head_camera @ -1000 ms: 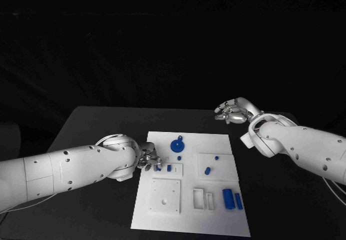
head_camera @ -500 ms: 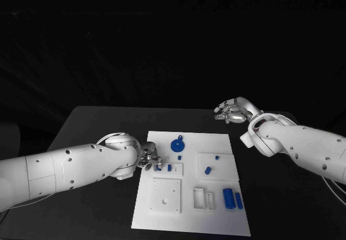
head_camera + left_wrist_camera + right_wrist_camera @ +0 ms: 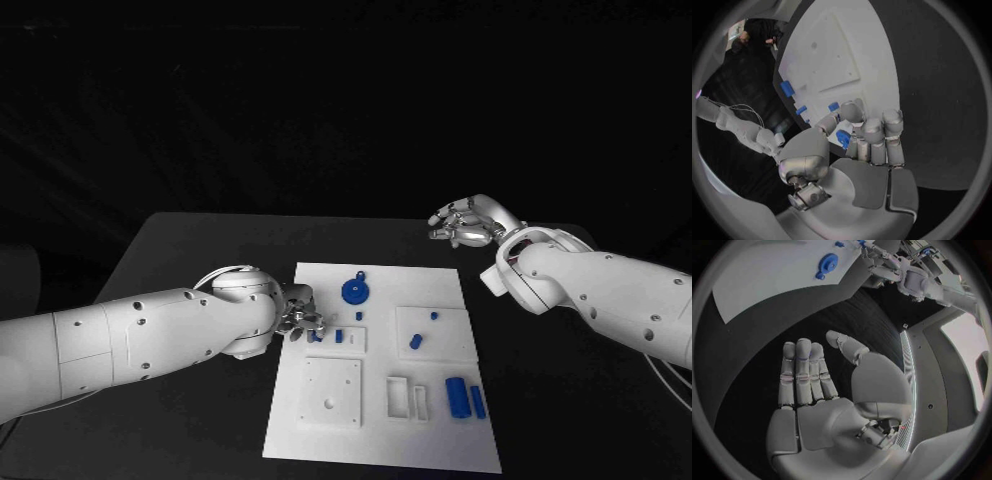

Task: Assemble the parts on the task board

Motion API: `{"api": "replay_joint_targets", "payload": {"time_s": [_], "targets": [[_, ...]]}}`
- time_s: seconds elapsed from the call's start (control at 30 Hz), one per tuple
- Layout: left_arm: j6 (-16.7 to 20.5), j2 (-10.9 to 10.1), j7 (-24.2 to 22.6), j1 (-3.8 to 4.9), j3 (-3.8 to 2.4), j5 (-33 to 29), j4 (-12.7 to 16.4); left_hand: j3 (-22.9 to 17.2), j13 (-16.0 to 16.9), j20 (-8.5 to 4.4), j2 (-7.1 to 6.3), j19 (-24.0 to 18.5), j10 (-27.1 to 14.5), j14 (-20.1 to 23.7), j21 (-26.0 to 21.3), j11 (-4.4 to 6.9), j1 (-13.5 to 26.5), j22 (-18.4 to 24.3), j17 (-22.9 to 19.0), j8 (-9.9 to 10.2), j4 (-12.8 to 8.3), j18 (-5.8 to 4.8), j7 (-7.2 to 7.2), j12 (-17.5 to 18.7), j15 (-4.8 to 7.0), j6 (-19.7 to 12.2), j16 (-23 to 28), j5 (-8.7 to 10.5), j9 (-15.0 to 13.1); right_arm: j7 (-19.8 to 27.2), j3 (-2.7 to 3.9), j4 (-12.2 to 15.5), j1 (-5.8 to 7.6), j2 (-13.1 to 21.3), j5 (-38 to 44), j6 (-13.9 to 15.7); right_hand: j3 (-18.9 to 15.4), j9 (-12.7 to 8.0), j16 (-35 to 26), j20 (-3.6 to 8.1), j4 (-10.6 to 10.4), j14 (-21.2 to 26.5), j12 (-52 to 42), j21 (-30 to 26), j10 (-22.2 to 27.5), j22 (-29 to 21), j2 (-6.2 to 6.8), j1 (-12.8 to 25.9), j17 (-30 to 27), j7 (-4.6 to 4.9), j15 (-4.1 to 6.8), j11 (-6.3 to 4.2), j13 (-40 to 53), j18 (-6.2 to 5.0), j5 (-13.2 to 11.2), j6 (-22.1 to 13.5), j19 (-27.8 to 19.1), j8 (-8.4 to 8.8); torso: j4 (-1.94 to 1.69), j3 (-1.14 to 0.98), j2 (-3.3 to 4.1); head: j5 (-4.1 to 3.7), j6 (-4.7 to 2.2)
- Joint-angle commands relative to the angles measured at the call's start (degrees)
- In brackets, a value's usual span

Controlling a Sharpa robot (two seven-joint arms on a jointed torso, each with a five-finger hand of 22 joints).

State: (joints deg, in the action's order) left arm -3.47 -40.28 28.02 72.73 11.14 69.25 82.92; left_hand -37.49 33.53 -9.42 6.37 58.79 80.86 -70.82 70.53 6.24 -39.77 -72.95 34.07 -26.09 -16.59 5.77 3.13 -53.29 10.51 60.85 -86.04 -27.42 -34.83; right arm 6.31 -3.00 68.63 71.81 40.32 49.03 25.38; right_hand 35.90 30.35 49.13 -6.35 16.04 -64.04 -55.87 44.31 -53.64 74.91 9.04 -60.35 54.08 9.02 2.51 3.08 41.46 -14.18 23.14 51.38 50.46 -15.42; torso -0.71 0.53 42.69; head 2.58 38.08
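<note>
The white task board (image 3: pixel 378 440) lies mid-table. My left hand (image 3: pixel 299 322) hovers at the board's left edge, fingers curled in, pinching a small blue part (image 3: pixel 842 138) between thumb and fingers. Just beside it a blue peg (image 3: pixel 339 337) stands in a small white block, with a second peg (image 3: pixel 358 316) nearby. A round blue disc part (image 3: pixel 355 291) lies on the board's far area. My right hand (image 3: pixel 469 222) is raised beyond the board's far right corner; its fingers (image 3: pixel 803 375) are partly curled and hold nothing.
On the board's right half sit two small blue pieces (image 3: pixel 414 341), and near the front a blue cylinder (image 3: pixel 456 397) beside a blue bar (image 3: pixel 477 401). A square white plate with a hole (image 3: pixel 332 392) and white slotted frames (image 3: pixel 405 398) lie in front. Black table (image 3: pixel 188 250) surrounds the board.
The left hand has stayed still, with the blue part still pinched. The right hand has not moved.
</note>
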Motion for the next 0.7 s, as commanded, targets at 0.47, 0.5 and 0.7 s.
{"api": "replay_joint_targets", "payload": {"time_s": [0.47, 0.5, 0.7], "targets": [[-3.99, 0.27, 0.85, -0.44, 0.16, -3.05, 0.18, 0.07, 1.01, -5.58, 2.12, 0.56, -0.16, -2.15, 0.31, 0.84, 3.04, 0.11, 0.56, -1.07, 1.58, 1.3, -4.0, -1.58, 1.97, 9.21, -0.19, 4.2, 0.25, 0.51, 0.01, 0.04, -0.04, 0.0, 0.19, -0.62, 0.08, 0.11, 0.19, -0.25, -0.09, 0.2, -0.27, -0.35, 0.07, 1.08, 0.06, -0.39, -0.1, 0.23, -0.06, -0.04, -0.11, -0.82, 0.35, -0.31, 0.06, 0.21, 0.01, -0.04, -0.01, 0.06, 0.12], [-4.07, 0.29, 0.86, -0.43, 0.16, -3.05, 0.16, 0.0, 1.04, -5.59, 2.1, 0.59, -0.15, -2.18, 0.28, 0.86, 3.23, 0.15, 0.6, -1.13, 1.92, 1.32, -4.02, -1.64, 1.98, 9.29, -0.18, 4.94, 0.28, 0.51, 0.01, 0.04, -0.04, 0.0, 0.19, -0.62, 0.08, 0.11, 0.19, -0.25, -0.09, 0.2, -0.27, -0.35, 0.07, 1.08, 0.06, -0.39, -0.1, 0.23, -0.06, -0.04, -0.11, -0.82, 0.35, -0.31, 0.06, 0.21, 0.01, -0.04, -0.01, 0.06, 0.12], [-4.22, 0.42, 0.85, -0.43, 0.15, -3.06, 0.1, -0.18, 1.06, -5.66, 1.52, 0.64, -0.2, -2.25, 0.26, 0.95, 4.44, 0.25, 0.89, -1.43, 4.4, 1.52, -4.12, -1.91, 2.07, 9.43, -0.09, 11.32, 0.45, 0.5, 0.01, 0.06, -0.04, 0.01, 0.19, -0.66, 0.08, 0.11, 0.2, -0.25, -0.09, 0.21, -0.28, -0.35, 0.07, 1.08, 0.06, -0.39, -0.11, 0.23, -0.06, -0.04, -0.12, -0.82, 0.37, -0.3, 0.06, 0.21, 0.03, -0.05, -0.02, 0.12, 0.08]]}}
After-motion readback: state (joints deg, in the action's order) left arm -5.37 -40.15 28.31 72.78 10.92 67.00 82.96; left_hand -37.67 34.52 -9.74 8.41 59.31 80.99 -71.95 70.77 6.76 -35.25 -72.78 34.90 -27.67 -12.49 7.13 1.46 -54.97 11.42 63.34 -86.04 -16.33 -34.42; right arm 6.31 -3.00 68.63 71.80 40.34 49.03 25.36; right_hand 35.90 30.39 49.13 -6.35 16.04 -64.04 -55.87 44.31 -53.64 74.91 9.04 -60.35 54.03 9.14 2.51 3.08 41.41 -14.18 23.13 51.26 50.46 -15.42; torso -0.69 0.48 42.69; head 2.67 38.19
